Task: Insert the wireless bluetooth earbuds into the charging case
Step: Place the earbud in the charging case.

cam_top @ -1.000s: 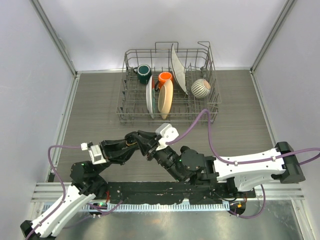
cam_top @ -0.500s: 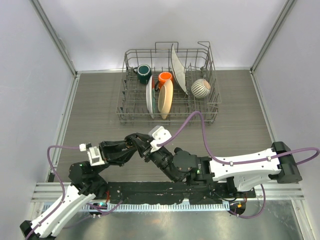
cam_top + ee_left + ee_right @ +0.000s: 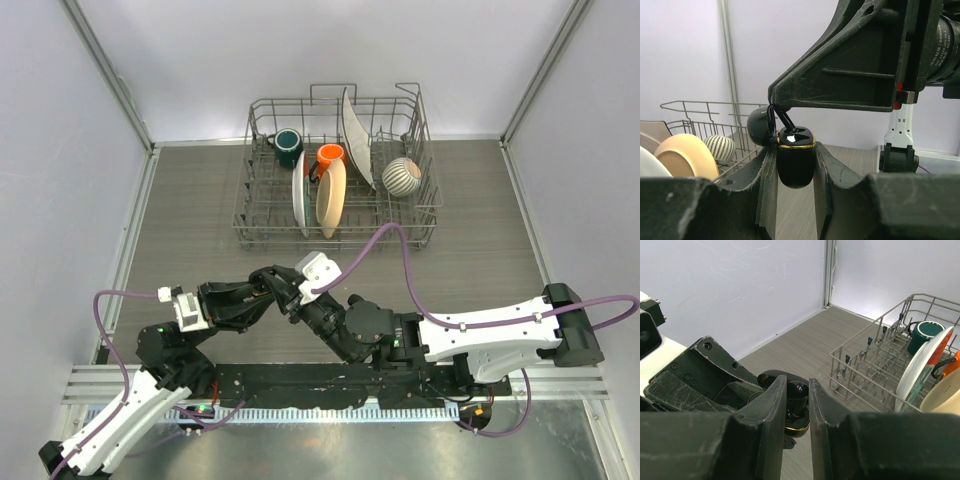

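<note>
My left gripper is shut on the charging case, a glossy black body with a gold rim, held upright above the table. Its lid is swung open to the left. My right gripper comes in about level from the right and is shut on a small black earbud, whose stem reaches into the top of the case. In the top view the two grippers meet just in front of the arm bases. Any other earbud is hidden.
A wire dish rack stands at the back of the table with a green mug, an orange mug, plates and a striped bowl. Grey walls close in the sides and the back.
The right arm has shifted a little to the left, bringing its fingers closer over the left gripper. The left arm has held still.
</note>
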You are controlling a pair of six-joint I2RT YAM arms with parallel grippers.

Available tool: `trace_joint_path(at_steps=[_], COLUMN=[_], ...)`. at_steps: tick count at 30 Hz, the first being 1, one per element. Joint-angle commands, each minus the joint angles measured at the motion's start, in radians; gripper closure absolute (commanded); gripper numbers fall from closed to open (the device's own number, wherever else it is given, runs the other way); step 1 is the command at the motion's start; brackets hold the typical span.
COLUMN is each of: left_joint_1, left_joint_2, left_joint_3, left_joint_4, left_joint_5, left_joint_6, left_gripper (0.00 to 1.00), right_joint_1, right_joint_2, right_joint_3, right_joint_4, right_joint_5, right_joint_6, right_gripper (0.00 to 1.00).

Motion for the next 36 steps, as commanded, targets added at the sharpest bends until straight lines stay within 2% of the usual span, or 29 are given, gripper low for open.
trace_joint_path(at_steps=[1, 10, 25, 36], left_joint_1=[-0.002, -0.002, -0.002, -0.002], left_joint_2=[0.003, 0.006, 0.01, 0.004], left_joint_3=[0.052, 0.053, 0.044, 0.043], left_joint_4=[0.071, 0.078, 0.09, 0.097], left_joint_5=[0.0, -0.003, -0.05, -0.03], left_joint_6=[-0.009, -0.008, -0.002, -0.009], left_gripper=[1.0, 1.0, 1.0, 1.0], right_joint_1=[-0.002, -0.002, -0.002, -0.002], right_joint_2=[-0.024, -0.038, -0.055, -0.07], right_joint_3=[-0.005, -0.028, -0.044, -0.058], right_joint_4=[0.017, 0.011, -0.07, -0.025], right_joint_5=[-0.008, -0.082, -0.203, -0.095], right_joint_6=[-0.037, -0.103, -0.098, -0.112], right_gripper=[0.99, 0.99, 0.99, 0.99])
